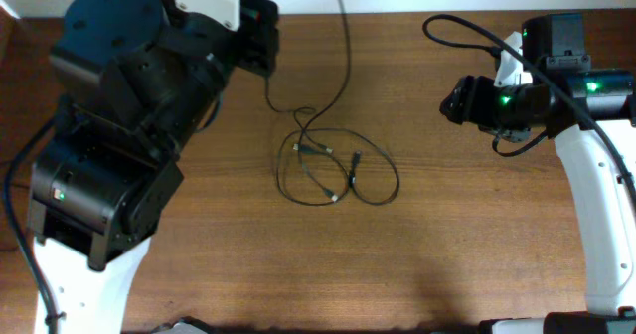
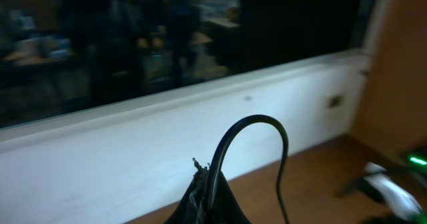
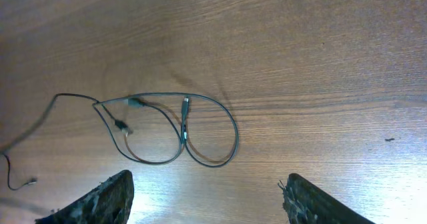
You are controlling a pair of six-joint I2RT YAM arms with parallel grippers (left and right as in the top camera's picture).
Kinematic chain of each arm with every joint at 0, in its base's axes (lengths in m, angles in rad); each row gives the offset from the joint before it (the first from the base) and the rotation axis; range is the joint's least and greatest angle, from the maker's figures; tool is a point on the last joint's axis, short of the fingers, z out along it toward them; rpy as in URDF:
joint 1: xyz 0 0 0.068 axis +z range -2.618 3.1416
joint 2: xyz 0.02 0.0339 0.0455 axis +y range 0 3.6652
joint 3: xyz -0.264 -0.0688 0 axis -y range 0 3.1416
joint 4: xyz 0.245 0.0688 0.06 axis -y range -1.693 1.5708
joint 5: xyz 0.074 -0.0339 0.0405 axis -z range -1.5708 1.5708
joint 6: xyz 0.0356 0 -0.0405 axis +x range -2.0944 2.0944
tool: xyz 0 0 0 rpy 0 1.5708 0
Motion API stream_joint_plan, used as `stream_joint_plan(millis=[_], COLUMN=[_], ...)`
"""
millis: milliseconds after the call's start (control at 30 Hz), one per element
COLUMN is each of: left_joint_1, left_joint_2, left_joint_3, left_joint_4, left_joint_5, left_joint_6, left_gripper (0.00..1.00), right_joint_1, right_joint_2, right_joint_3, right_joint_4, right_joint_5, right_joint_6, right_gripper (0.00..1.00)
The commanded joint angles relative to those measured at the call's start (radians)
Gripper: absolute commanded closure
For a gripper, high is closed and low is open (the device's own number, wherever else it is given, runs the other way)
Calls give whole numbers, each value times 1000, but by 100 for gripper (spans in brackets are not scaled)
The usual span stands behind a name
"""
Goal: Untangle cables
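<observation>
The cables (image 1: 333, 170) lie mid-table as thin black overlapping loops with small plug ends. One strand runs up from the loops to my left gripper (image 1: 266, 68), and another leaves the top of the overhead view. In the left wrist view my left gripper (image 2: 210, 194) is shut on a black cable strand (image 2: 257, 119) that arcs up and falls back to the table. My right gripper (image 1: 452, 100) hovers right of the loops, apart from them. In the right wrist view it (image 3: 207, 197) is open and empty, with the cable loops (image 3: 180, 127) beyond its fingertips.
The wooden table (image 1: 447, 254) carries only the cables. The bulky left arm (image 1: 119, 125) overhangs the table's left side. A white ledge (image 2: 133, 151) and a dark window stand behind the table's far edge. A thick black arm cable (image 1: 467, 26) loops above the right arm.
</observation>
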Motion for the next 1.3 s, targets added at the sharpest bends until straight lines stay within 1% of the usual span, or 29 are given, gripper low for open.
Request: stream_joint_plan(millis=[0, 67, 133, 267, 367, 433, 467, 567, 633, 667, 767, 833, 867, 967, 1000, 1067, 1100, 1133, 1167, 1200, 1233, 1267], left_joint_1=[93, 200, 279, 400, 518, 635, 673, 830, 901, 935, 1057, 1094, 1110, 1121, 1121, 1121, 1120, 1102, 1084, 1055, 1016, 960], left_joint_2=[-1, 19, 43, 87, 110, 135, 148, 240, 316, 349, 404, 387, 357, 276, 248, 190, 169, 143, 133, 126, 124, 124], left_joint_3=[11, 11, 11, 11, 11, 11, 11, 11, 11, 11, 11, 12, 12, 16, 19, 19, 19, 19, 19, 19, 19, 19], left_joint_4=[-2, -1, 0, 16, 84, 137, 146, 148, 149, 156, 182, 185, 183, 222, 223, 204, 207, 253, 295, 367, 479, 654], left_joint_5=[-195, -195, -194, -195, -195, -203, -203, -203, -203, -203, -186, -134, -57, -24, 27, 298, 483, 755, 867, 972, 1056, 1110], left_joint_6=[-18, -19, -22, -22, -22, -21, -22, -22, -22, -42, -263, -286, -286, -286, -286, -286, -287, -372, -487, -635, -766, -919], left_gripper=[100, 100, 100, 100, 100, 100, 100, 100, 100, 100, 100, 100, 100, 100, 100, 100, 100, 100, 100, 100, 100, 100], right_joint_1=[-3, -3, -3, -3, -3, -3, -3, -3, -3, -3, -3, -3, -2, -2, -2, -2, -2, -2, -2, -2, -2, -2], right_joint_2=[4, 4, 4, 4, 4, 4, 4, 4, 4, 4, 4, 4, 4, 4, 4, 4, 4, 4, 4, 4, 4, 4], right_joint_3=[2, 2, 2, 2, 2, 2, 2, 2, 2, 2, 2, 2, 2, 2, 2, 2, 2, 2, 2, 2, 2, 2], right_joint_4=[-2, -3, -3, -11, -22, -27, -26, -26, -28, -31, -35, -24, -17, -5, -5, 1, 5, 10, 9, 9, 9, 8], right_joint_5=[6, 5, 5, 5, 5, 5, 5, 5, 5, 5, 6, 5, -1, -29, -29, -29, -38, -56, -55, -55, -56, -55], right_joint_6=[-23, -23, -23, -23, -22, -22, -22, -22, -22, -22, -22, -22, -21, -22, -22, -22, -22, -22, -23, -23, -26, -26], right_gripper=[27, 27, 27, 27, 27, 27, 27, 27, 27, 27, 27, 27, 27, 27, 27, 27, 27, 27, 27, 27, 27, 27])
